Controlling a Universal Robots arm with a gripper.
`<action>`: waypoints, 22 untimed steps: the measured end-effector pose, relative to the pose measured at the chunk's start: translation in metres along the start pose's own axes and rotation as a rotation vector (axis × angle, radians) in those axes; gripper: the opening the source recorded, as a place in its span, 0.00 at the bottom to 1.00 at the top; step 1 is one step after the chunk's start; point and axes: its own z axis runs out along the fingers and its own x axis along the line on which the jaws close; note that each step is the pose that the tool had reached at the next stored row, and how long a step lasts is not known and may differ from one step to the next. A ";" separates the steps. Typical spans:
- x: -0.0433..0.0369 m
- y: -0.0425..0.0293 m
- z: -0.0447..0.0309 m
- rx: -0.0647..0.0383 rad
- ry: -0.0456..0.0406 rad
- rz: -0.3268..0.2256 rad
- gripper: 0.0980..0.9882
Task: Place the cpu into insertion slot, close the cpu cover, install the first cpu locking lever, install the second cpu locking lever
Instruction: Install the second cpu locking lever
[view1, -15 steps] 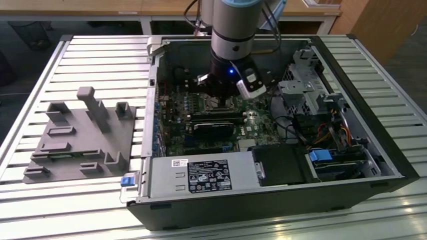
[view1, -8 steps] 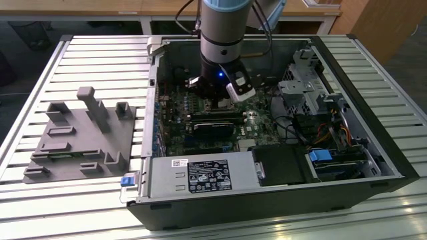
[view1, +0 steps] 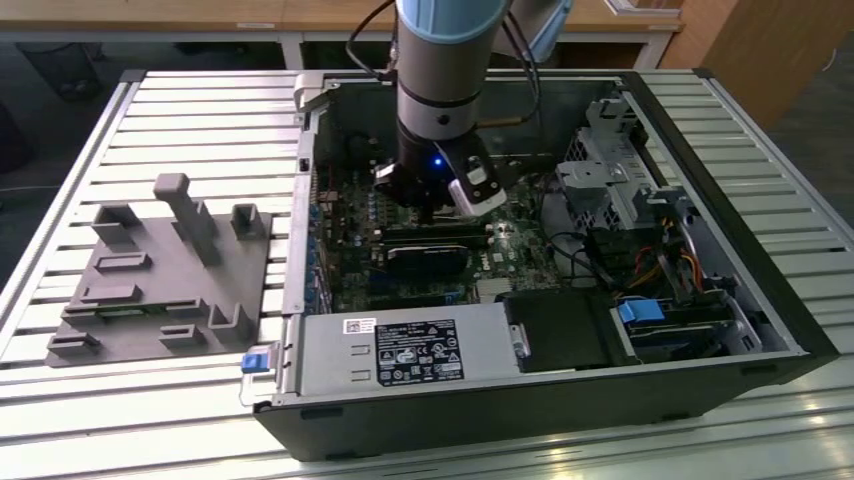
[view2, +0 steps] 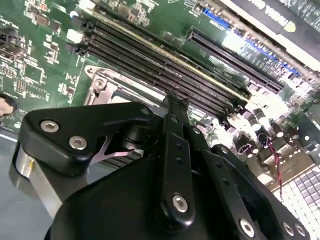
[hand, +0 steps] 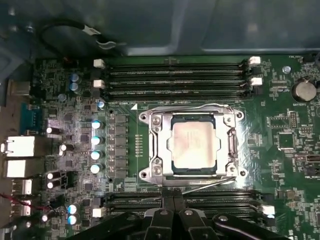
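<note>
The gripper (hand: 172, 204), fingers pressed together and empty, hovers beside the insertion slot (hand: 192, 144), where the cpu (hand: 192, 143) sits under the cpu cover (hand: 158, 145); the levers likely need steady, slow pressure.

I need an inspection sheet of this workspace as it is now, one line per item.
Surface: slatted metal table carrying the open computer case.
Job's things: cpu lies in the insertion slot; cpu cover lies flat around it; a thin wire lever runs along one side.
Clutter: grey fixture block beside the case.
Pincer: shut, over memory slots.
Cables: coloured wires inside the case.
Surroundings: wooden furniture.
</note>
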 end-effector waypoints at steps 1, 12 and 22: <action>0.0011 -0.0003 0.0001 -0.006 0.0003 0.000 0.03; 0.0078 -0.0037 0.0100 -0.047 0.0019 0.000 0.03; 0.0109 -0.0111 0.0160 -0.076 0.0029 0.000 0.03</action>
